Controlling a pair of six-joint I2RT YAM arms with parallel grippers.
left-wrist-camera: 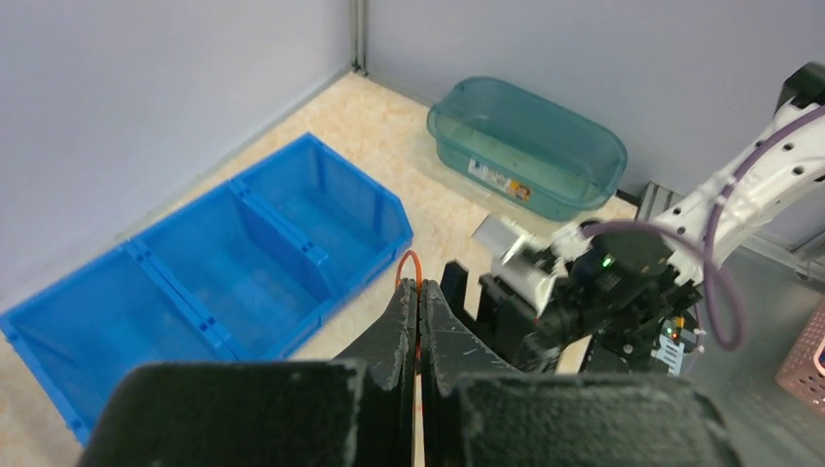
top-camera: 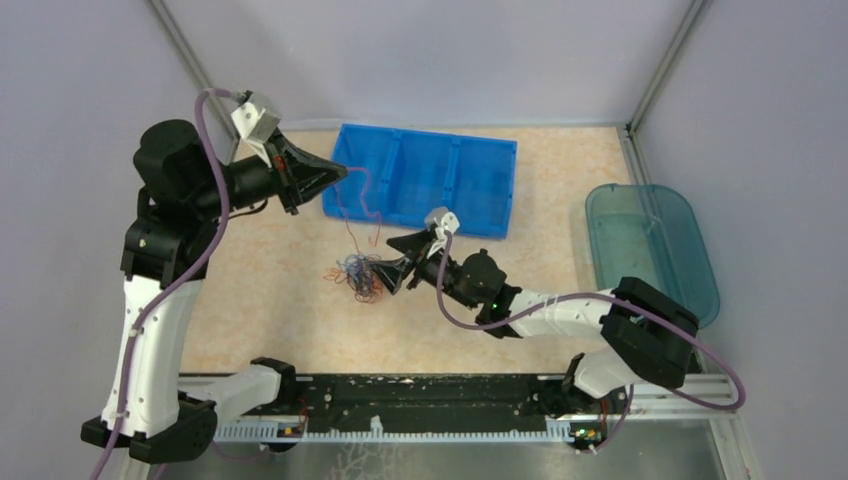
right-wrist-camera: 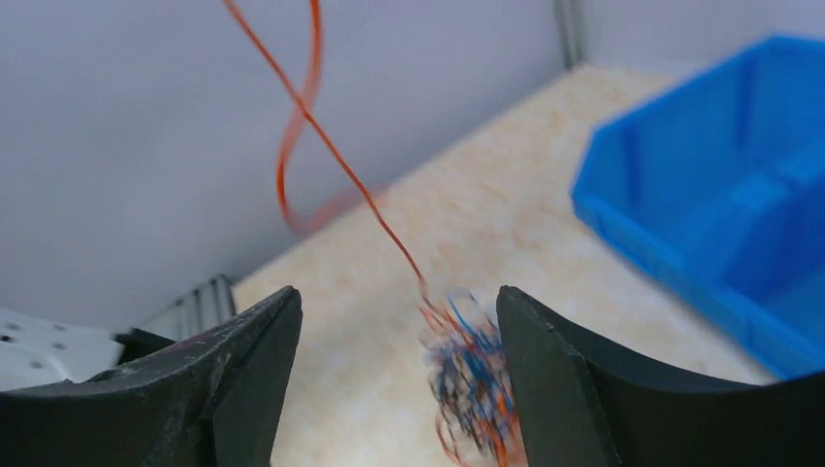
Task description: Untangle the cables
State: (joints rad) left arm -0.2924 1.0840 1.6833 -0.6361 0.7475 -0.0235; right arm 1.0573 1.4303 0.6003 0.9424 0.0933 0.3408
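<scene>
1. Red-orange strand [right-wrist-camera: 340, 165] is being pinched by the left pincer [top-camera: 345, 172], which is pressing its jaws together on it. In the left wrist view a small loop of the strand [left-wrist-camera: 411, 261] is showing above the closed tips [left-wrist-camera: 418, 290].
2. The left pincer is holding this strand raised over the left end of the blue bin [top-camera: 430, 134]. The strand is hanging in loose curls down to the clump of cables [top-camera: 358, 275].
3. The clump is lying near the middle of the worktop, apart from both containers.
4. The right pincer [top-camera: 388, 272] is standing spread at the clump's right side. In its wrist view the clump [right-wrist-camera: 472, 389] is sitting between and just ahead of the open fingers [right-wrist-camera: 248, 360], blurred, and no contact is discernible.
5. Step in hand, as a judgement: one cable is being drawn out while the rest is about to be anchored.
6. The next move is probably calling for the right pincer to close on the clump and hold it down. The left pincer would then pull up and away until the strand comes free.
7. Count:
   - one clump, showing red-orange, blue and dark wires, whose number cannot be told;
   - one strand drawn out;
   - two pincers;
   - one blue bin with three compartments at the far edge;
   - one teal tub [top-camera: 640, 188] at the right edge.
</scene>
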